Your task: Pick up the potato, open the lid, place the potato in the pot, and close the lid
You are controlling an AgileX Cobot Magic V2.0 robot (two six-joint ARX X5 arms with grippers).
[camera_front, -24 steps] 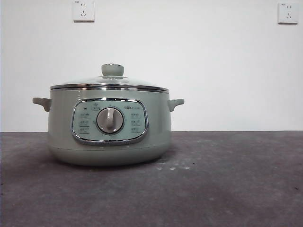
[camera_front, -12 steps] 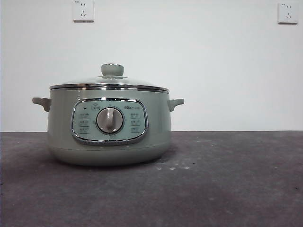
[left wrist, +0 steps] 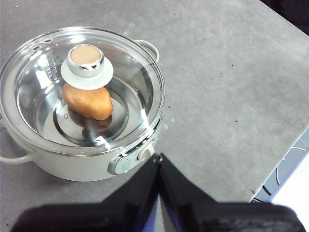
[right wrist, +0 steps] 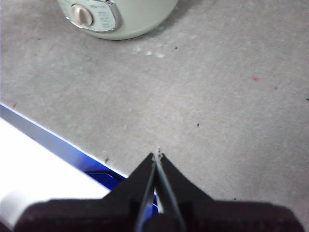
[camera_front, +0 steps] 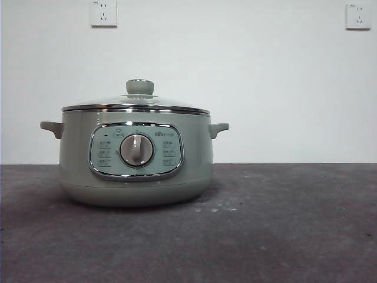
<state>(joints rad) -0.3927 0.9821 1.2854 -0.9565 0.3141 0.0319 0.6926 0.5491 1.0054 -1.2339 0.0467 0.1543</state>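
Note:
The sage-green pot stands on the grey table, left of centre in the front view. The glass lid with its green knob sits closed on it. In the left wrist view the orange-brown potato lies inside the pot, seen through the lid. My left gripper is shut and empty, high above the table beside the pot. My right gripper is shut and empty, above the table's front edge, away from the pot.
The grey table stretches right of the pot. Two wall sockets sit high on the white wall. The table's edge with a blue strip shows in the right wrist view.

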